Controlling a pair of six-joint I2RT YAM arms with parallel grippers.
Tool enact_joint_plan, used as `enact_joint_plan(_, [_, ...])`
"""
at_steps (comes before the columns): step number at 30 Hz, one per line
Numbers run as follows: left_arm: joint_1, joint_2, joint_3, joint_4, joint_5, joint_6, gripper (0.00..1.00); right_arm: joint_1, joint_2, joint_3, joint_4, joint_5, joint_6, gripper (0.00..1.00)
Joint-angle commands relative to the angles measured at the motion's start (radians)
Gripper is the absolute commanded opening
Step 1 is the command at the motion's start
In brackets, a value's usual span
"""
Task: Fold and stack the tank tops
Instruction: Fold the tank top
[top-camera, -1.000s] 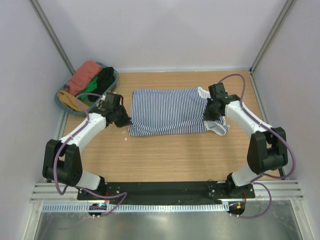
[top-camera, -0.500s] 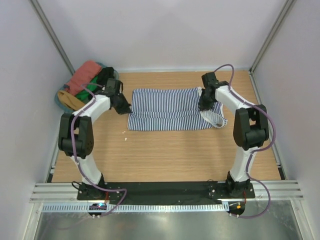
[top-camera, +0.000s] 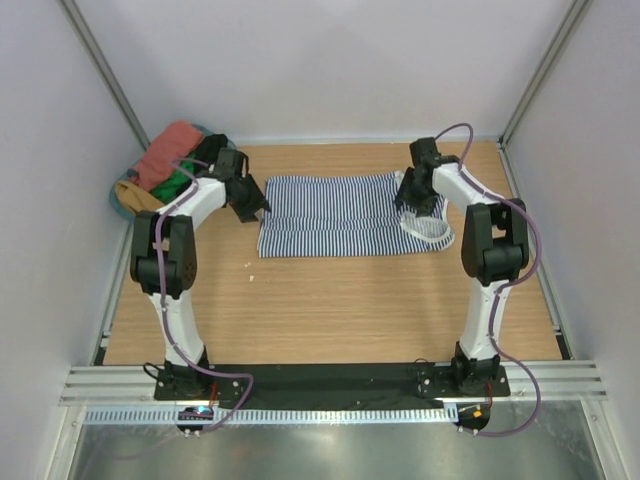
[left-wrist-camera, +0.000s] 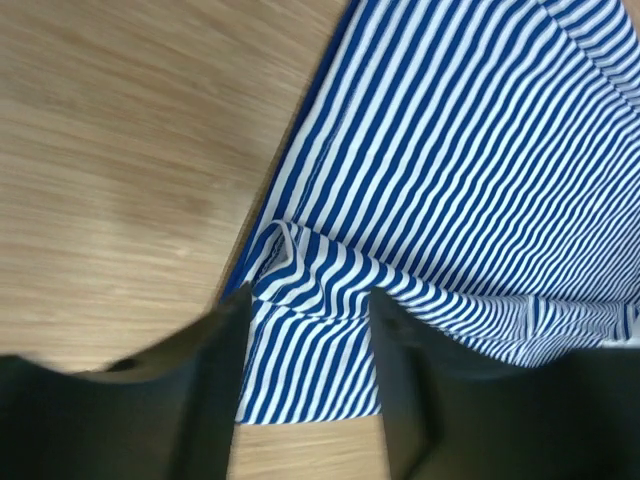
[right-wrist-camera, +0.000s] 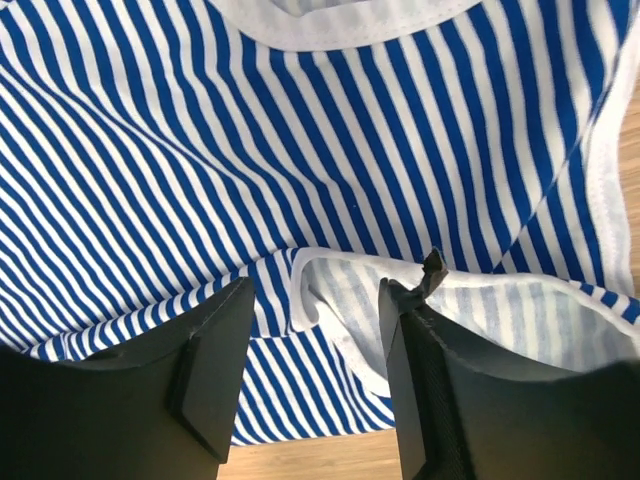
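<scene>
**Navy-and-white striped tank top (top-camera: 330, 215) folded flat near the desk's far edge, with both sets of jaws spread over its ends.**

A basket (top-camera: 114, 200) in the far-left corner holds a rust-red garment (top-camera: 168, 150) with green, black and mustard cloth. The left arm (top-camera: 195, 205) stretches out to the top's left edge. Its jaws are apart, and its fingers (left-wrist-camera: 190, 400) straddle a raised wrinkle. The right arm (top-camera: 470, 190) reaches the white-trimmed right end. Its jaws are also apart, with its fingers (right-wrist-camera: 200, 380) either side of a turned-up hem. The wood-grain desk (top-camera: 330, 300) is enclosed by plain white walls.
</scene>
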Motion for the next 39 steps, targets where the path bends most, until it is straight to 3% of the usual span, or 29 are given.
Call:
enact_joint_plan(1, [0.009,-0.04,-0.011,-0.017,-0.013,0.001,0.56,-0.003,-0.104,-0.048,0.057,0.038,0.001,0.61])
enact_joint_plan(2, [0.008,-0.09,-0.032,-0.003,-0.039,-0.001,0.65,-0.006,-0.127,-0.091,0.068,0.037,-0.003,0.6])
enact_joint_plan(3, [0.008,-0.118,-0.075,0.003,-0.044,0.001,0.67,-0.007,-0.172,-0.11,0.078,0.032,-0.005,0.6])
enact_joint_plan(9, [0.002,-0.287,-0.234,0.022,-0.042,0.022,0.66,-0.007,-0.341,-0.321,0.138,0.02,-0.019,0.57])
enact_joint_plan(14, [-0.027,-0.372,-0.374,0.078,-0.021,0.03,0.68,-0.007,-0.456,-0.482,0.175,0.014,-0.008,0.66])
enact_joint_plan(19, [-0.036,-0.361,-0.436,0.114,-0.022,0.03,0.7,-0.007,-0.442,-0.519,0.191,0.012,0.0,0.67])
enact_joint_plan(30, [-0.047,-0.258,-0.44,0.144,-0.002,0.016,0.57,-0.009,-0.318,-0.525,0.252,0.04,0.05,0.54])
enact_joint_plan(33, [-0.062,-0.224,-0.43,0.152,-0.001,0.015,0.56,-0.009,-0.278,-0.515,0.256,0.035,0.057,0.49])
enact_joint_plan(36, [-0.065,-0.195,-0.422,0.154,-0.022,0.008,0.51,-0.009,-0.255,-0.513,0.263,0.041,0.061,0.36])
enact_joint_plan(37, [-0.065,-0.189,-0.422,0.154,-0.028,0.008,0.47,-0.007,-0.255,-0.515,0.261,0.058,0.063,0.28])
enact_joint_plan(39, [-0.067,-0.18,-0.42,0.154,-0.036,0.008,0.28,-0.009,-0.266,-0.527,0.261,0.08,0.07,0.12])
